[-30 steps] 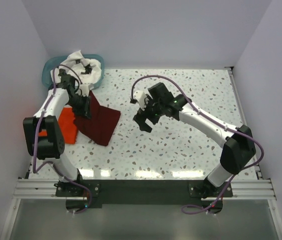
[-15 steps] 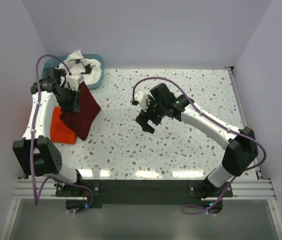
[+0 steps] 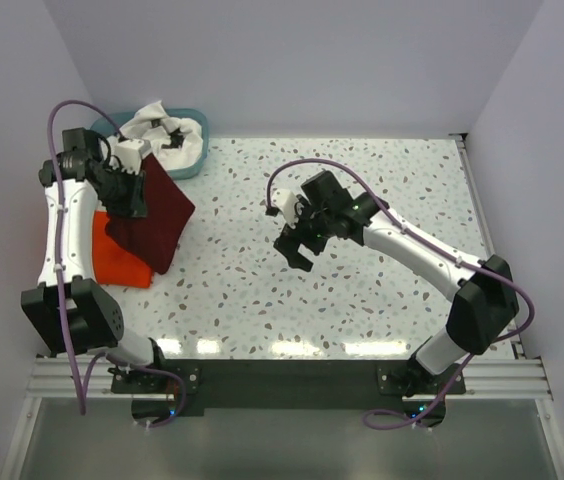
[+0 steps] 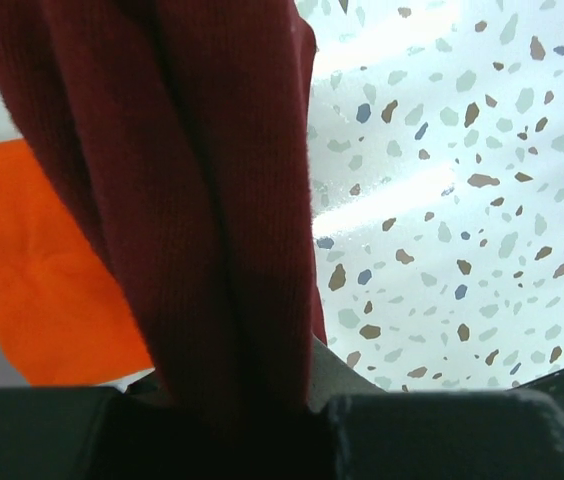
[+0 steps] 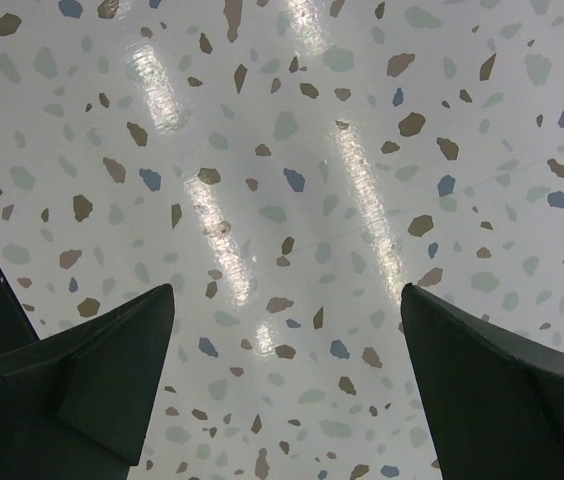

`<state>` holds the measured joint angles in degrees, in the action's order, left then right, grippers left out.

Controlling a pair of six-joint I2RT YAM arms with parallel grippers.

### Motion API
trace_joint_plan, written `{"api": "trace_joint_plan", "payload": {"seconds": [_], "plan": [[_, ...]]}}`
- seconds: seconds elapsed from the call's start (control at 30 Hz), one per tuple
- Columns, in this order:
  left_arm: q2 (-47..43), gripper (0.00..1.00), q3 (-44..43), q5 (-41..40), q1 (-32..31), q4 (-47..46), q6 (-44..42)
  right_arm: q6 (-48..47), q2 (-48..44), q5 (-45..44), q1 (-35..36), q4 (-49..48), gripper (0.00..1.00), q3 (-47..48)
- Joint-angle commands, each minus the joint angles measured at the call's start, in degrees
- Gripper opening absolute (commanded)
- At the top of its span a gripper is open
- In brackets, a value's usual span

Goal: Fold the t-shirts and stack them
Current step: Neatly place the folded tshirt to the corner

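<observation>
My left gripper [image 3: 130, 196] is shut on the dark maroon t-shirt [image 3: 154, 215] and holds it up at the table's left edge; the cloth hangs in folds from the jaws [image 4: 212, 200]. Under it lies the bright orange-red t-shirt [image 3: 117, 255], folded flat, showing at the left in the left wrist view [image 4: 32, 270]. The white t-shirt with black print [image 3: 167, 135] is bunched in the teal basket. My right gripper [image 3: 297, 245] hovers open over bare table at the centre, nothing between its fingertips [image 5: 112, 370].
The teal plastic basket [image 3: 97, 130] stands at the back left corner. White walls close in the table on the left, back and right. Speckled tabletop [image 3: 362, 290] spreads between the arms.
My left gripper has carried the maroon t-shirt left and up, off the table and over the orange-red one. The right gripper has shifted slightly and stayed open.
</observation>
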<state>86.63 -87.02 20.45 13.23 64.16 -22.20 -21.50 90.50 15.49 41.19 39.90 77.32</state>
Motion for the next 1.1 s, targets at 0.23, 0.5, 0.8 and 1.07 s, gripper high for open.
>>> {"api": "trace_joint_plan", "payload": {"seconds": [0.23, 0.5, 0.8, 1.07], "plan": [[1.43, 0.00, -5.26, 4.68, 6.27, 3.43, -4.87, -0.21, -1.99, -1.51, -0.23, 0.09, 0.99, 0.11], [6.97, 0.00, -3.59, 8.11, 14.17, 4.48, -7.07, 0.14, -0.15, -1.34, -0.14, 0.79, 0.99, 2.31], [13.21, 0.00, -2.89, 5.75, 17.61, -0.43, -9.18, 0.23, 0.38, -1.51, -0.14, 1.50, 0.99, 3.28], [15.41, 0.07, -0.08, -2.16, 18.58, -7.38, -10.23, -0.04, 0.29, -2.04, -0.14, 1.93, 0.99, 3.01]]}}
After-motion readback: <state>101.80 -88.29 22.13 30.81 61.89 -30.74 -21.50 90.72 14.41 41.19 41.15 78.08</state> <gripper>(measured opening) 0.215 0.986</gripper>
